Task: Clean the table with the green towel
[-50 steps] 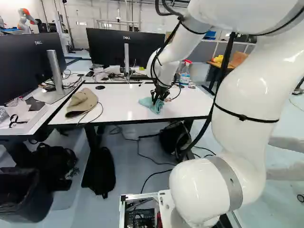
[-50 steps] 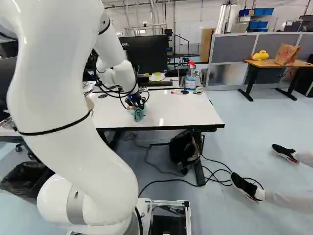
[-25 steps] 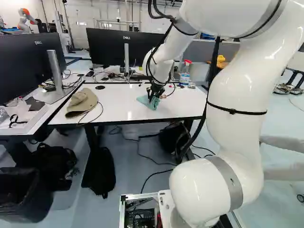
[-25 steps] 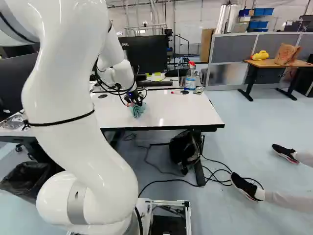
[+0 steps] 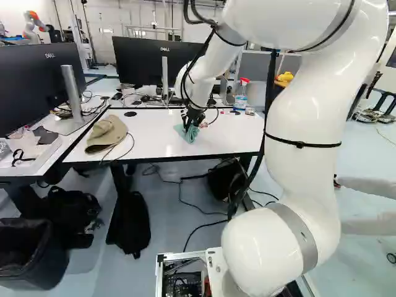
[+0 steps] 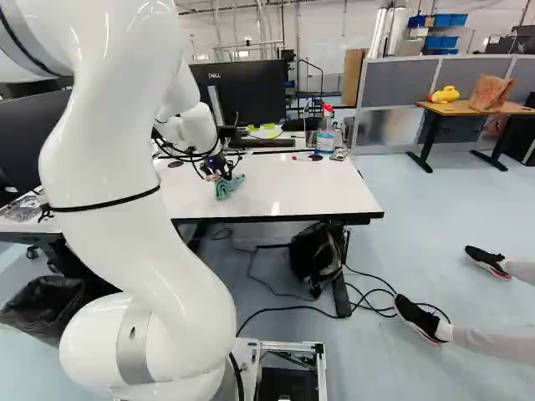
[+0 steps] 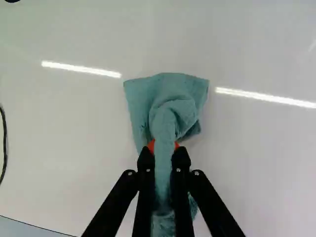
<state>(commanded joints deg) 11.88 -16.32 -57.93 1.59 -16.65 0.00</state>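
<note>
The left base view looks ahead and a little down from behind the arm [image 5: 303, 142], on its left; the right base view does likewise from its right. Both share the white bench [image 5: 154, 139] mid-frame, with the monitor [image 5: 137, 62] beyond. The wrist view looks steeply down, close above that bench.

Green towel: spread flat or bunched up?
Bunched up: the green towel is squeezed into a ridge by the gripper, though its far end fans out.
</note>
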